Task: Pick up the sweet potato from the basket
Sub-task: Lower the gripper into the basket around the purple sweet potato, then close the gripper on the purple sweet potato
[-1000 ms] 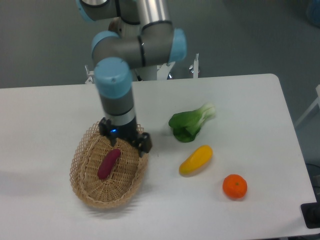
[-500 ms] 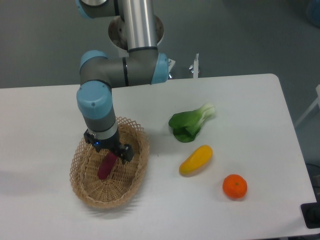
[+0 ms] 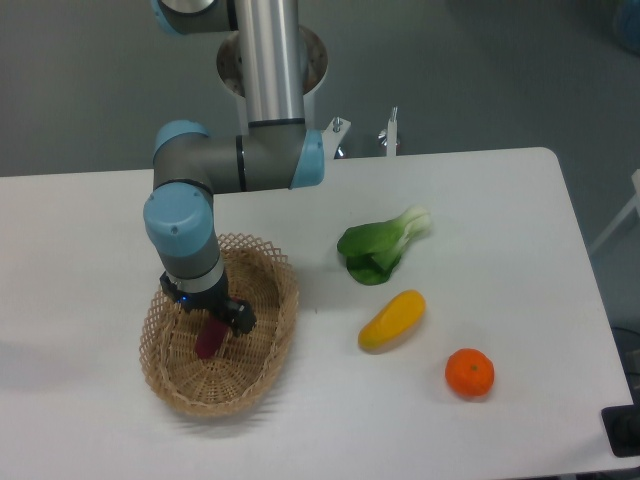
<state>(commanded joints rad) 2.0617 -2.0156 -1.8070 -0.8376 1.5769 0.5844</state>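
Your gripper sits inside the basket, down over the sweet potato. Its fingers have not closed. Bok choy lies at 2 o'clock.

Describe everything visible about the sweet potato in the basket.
The sweet potato is a small, smooth, magenta-purple tuber lying inside the tan wicker basket, left of its middle. Only its lower part shows; the gripper has its tip down over the upper end and hides it. The fingers do not grip it.
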